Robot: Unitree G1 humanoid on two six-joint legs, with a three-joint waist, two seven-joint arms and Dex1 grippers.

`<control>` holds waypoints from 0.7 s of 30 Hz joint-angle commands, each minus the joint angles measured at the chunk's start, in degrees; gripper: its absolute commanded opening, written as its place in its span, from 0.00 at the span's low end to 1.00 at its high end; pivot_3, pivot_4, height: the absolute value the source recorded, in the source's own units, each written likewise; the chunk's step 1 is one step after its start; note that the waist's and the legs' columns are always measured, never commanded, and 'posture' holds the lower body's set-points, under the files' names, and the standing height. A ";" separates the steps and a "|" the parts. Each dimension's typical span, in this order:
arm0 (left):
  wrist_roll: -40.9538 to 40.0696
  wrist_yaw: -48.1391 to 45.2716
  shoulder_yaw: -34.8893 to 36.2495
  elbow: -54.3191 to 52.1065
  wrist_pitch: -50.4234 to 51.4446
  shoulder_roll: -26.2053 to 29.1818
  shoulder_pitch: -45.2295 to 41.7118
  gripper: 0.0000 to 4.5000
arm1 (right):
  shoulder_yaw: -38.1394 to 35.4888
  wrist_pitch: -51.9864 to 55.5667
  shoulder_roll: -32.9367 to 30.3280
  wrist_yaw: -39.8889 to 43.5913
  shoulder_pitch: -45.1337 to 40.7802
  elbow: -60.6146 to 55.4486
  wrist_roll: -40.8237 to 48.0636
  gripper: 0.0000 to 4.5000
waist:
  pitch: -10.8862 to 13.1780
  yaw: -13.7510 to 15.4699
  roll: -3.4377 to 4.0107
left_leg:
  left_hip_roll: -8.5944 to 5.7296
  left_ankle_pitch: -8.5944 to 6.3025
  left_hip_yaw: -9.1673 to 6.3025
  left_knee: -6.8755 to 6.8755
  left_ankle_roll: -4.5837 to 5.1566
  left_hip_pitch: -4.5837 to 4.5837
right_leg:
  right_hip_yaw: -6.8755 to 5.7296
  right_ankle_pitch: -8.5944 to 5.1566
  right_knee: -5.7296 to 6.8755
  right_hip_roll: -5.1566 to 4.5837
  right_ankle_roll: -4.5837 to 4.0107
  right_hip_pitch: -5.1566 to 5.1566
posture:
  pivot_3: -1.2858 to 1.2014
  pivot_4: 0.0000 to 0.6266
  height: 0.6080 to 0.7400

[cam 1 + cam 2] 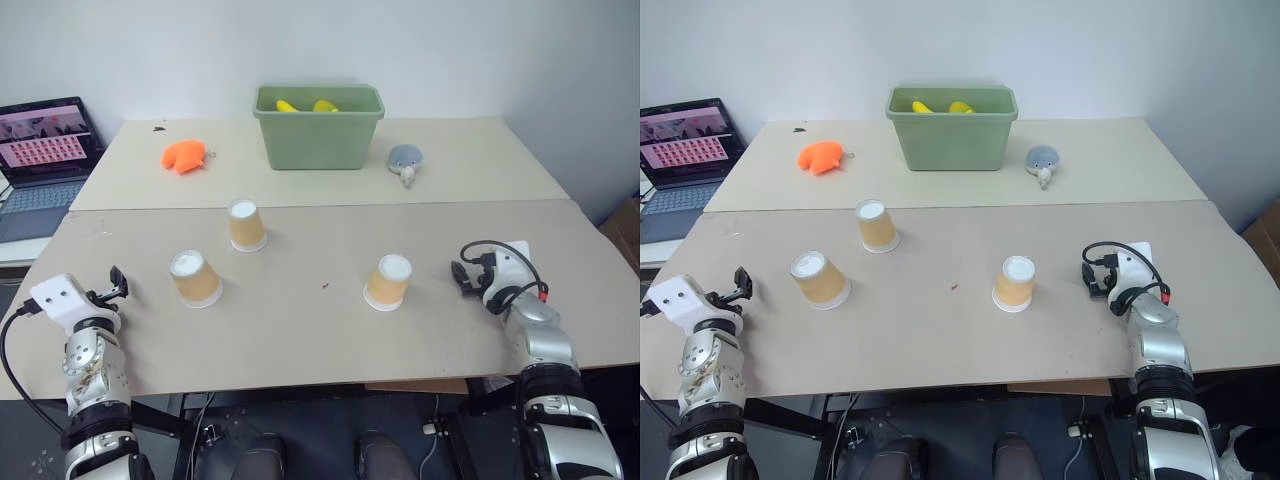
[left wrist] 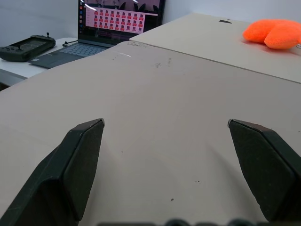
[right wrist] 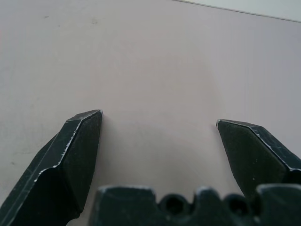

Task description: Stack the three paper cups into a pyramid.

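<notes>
Apart on the matte desk (image 1: pixel 300 330), three tapered paper cups (image 1: pixel 195 278) stand upturned; both grippers' jaws gape empty

Three paper cups stand inverted and apart on the near table (image 1: pixel 940 340): the left cup (image 1: pixel 819 279); the rear cup (image 1: pixel 876 226), just behind and to the right of it; the right cup (image 1: pixel 1014 284), well apart from both. The left claw (image 1: pixel 740 283) is near the left table edge; the right claw (image 1: pixel 1095 275) is beside the right cup, not touching. On the far table: a green bin (image 1: pixel 952 126) holding yellow items, an orange toy (image 1: pixel 820 156), a grey toy (image 1: pixel 1044 162). A laptop (image 1: pixel 685 160) sits at far left.
</notes>
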 commanded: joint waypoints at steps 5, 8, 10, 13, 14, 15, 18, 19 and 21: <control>-3.83 -5.98 1.92 -1.65 0.05 2.81 -1.51 1.00 | -1.06 0.77 -1.77 -1.78 -3.83 -1.15 -0.61 0.99 | 0.00 -0.02 0.00 | 0.00 0.00 0.00 0.00 0.00 -0.01 | 0.00 0.00 0.01 0.00 0.00 -0.02 | 0.52 0.24 0.96; -5.99 -10.17 1.79 -5.71 1.79 3.74 0.10 1.00 | -3.29 3.04 -0.81 -0.04 -6.61 -7.34 4.25 0.99 | 0.03 -0.29 0.03 | 0.00 0.00 0.00 -0.04 0.00 -0.08 | 0.01 0.00 0.00 0.00 0.00 -0.11 | 0.52 0.24 0.96; -8.47 -13.08 2.42 -11.35 4.78 4.80 3.06 1.00 | -3.75 6.66 0.09 3.00 -8.69 -15.40 9.62 0.99 | 0.05 -0.59 0.06 | 0.01 0.00 0.00 -0.04 0.00 -0.23 | 0.02 0.00 0.02 0.00 0.00 -0.29 | 0.52 0.24 0.96; -11.83 -16.75 2.45 -19.33 9.42 6.13 6.93 1.00 | -2.75 12.61 0.93 7.31 -10.93 -25.27 16.07 0.99 | 0.06 -1.02 0.10 | 0.06 0.00 -0.02 -0.03 0.00 -0.55 | 0.11 0.00 0.15 0.01 -0.01 -0.74 | 0.52 0.24 0.96; -13.21 -17.65 2.48 -21.93 11.08 6.55 7.74 1.00 | -2.09 14.41 1.14 8.46 -11.74 -27.74 17.73 0.99 | 0.06 -0.96 0.10 | 0.07 0.00 -0.03 -0.03 0.00 -0.65 | 0.11 0.01 0.18 0.03 -0.01 -0.83 | 0.52 0.24 0.96; -15.66 -19.43 2.32 -25.53 14.04 7.48 8.74 1.00 | -0.91 16.85 1.49 10.01 -12.93 -30.82 19.94 0.99 | 0.06 -0.77 0.10 | 0.10 0.00 -0.03 -0.03 0.00 -0.67 | 0.08 0.01 0.18 0.05 -0.01 -0.86 | 0.52 0.24 0.96; -21.87 -25.77 0.89 -34.81 23.42 11.62 12.01 1.00 | 3.98 23.31 2.11 15.97 -16.59 -38.46 25.46 0.99 | 0.08 -0.40 0.10 | 0.10 0.00 -0.05 0.01 0.00 -0.75 | 0.07 0.01 0.16 0.03 -0.02 -0.89 | 0.52 0.24 0.96; -23.40 -29.32 -0.35 -37.69 27.07 14.03 14.38 1.00 | 6.82 25.34 2.64 18.26 -17.92 -41.15 27.02 0.99 | 0.09 -0.35 0.12 | 0.10 0.00 -0.07 0.02 0.00 -0.75 | 0.07 0.01 0.14 0.03 -0.02 -0.88 | 0.52 0.24 0.96; -25.12 -34.64 -2.15 -41.65 31.78 17.72 18.49 1.00 | 13.04 27.95 3.66 21.98 -19.24 -45.78 28.02 0.99 | 0.22 -0.47 0.32 | 0.10 0.00 -0.09 0.00 0.00 -0.76 | 0.09 0.02 0.12 0.04 -0.03 -0.92 | 0.52 0.24 0.96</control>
